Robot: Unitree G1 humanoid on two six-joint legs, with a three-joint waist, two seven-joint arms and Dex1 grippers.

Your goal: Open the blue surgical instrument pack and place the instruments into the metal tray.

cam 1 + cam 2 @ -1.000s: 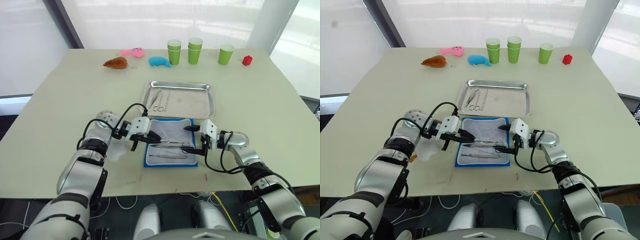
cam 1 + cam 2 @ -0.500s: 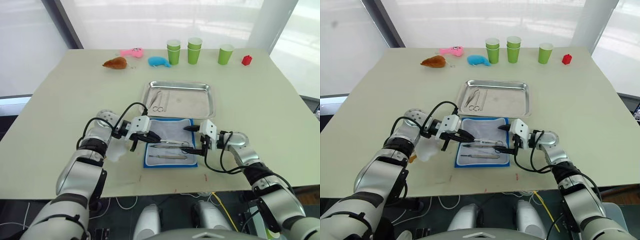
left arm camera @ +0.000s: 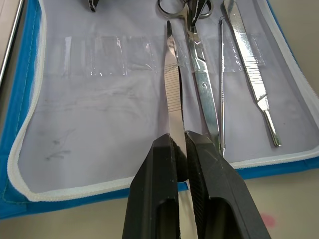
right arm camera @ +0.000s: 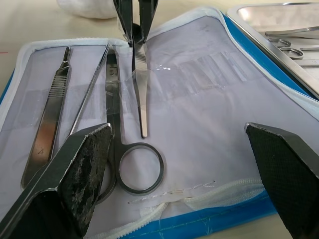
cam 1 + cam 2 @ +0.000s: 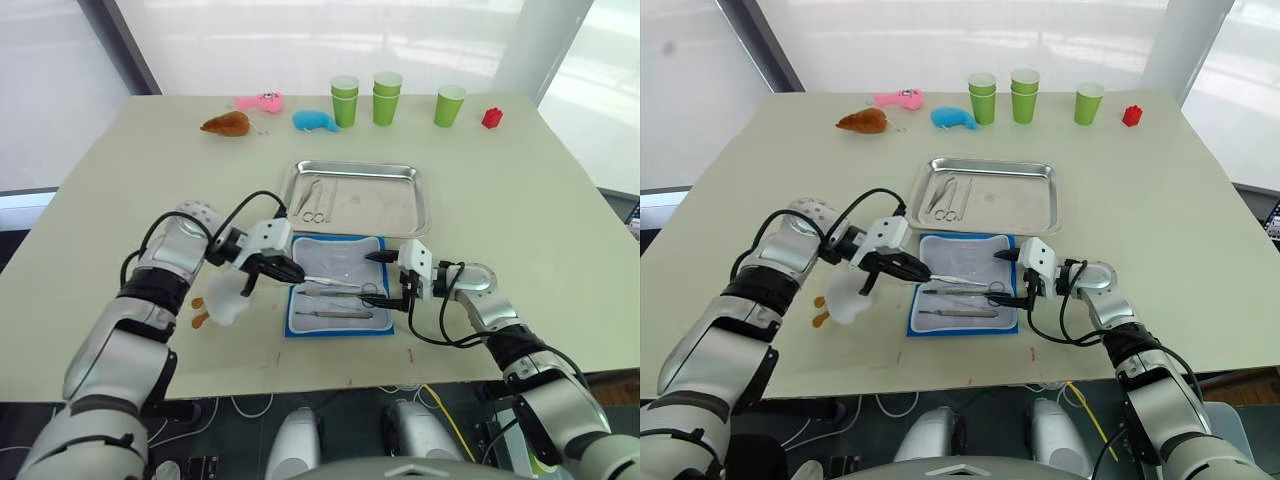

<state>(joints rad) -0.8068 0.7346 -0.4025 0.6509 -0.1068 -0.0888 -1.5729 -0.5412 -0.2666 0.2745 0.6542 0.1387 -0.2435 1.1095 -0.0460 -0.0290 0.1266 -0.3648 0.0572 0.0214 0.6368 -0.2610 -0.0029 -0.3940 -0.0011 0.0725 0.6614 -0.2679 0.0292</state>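
Note:
The blue surgical instrument pack (image 5: 340, 258) lies open on the table in front of the metal tray (image 5: 385, 205), pale lining up. My left gripper (image 5: 298, 276) is shut on silver tweezers (image 3: 172, 89), held at the lining and pointing toward the right gripper. Ring-handled scissors (image 4: 113, 149), a thin straight tool (image 4: 89, 102) and a flat silver handle (image 4: 50, 124) lie in the pack. My right gripper (image 5: 385, 280) stands open at the pack's right edge, nothing between its fingers. Scissors and other instruments (image 5: 315, 195) rest at the tray's left end.
Green cups (image 5: 386, 98) and a red block (image 5: 491, 118) line the far edge, with a blue plush (image 5: 315, 121), a pink toy (image 5: 260, 102) and a brown toy (image 5: 227, 124). A white soft toy (image 5: 225, 298) lies beside my left forearm.
My left arm has shifted slightly to the left with its elbow swung outward, and its fingers have closed on the tweezers at the lining. The right gripper has stayed in place.

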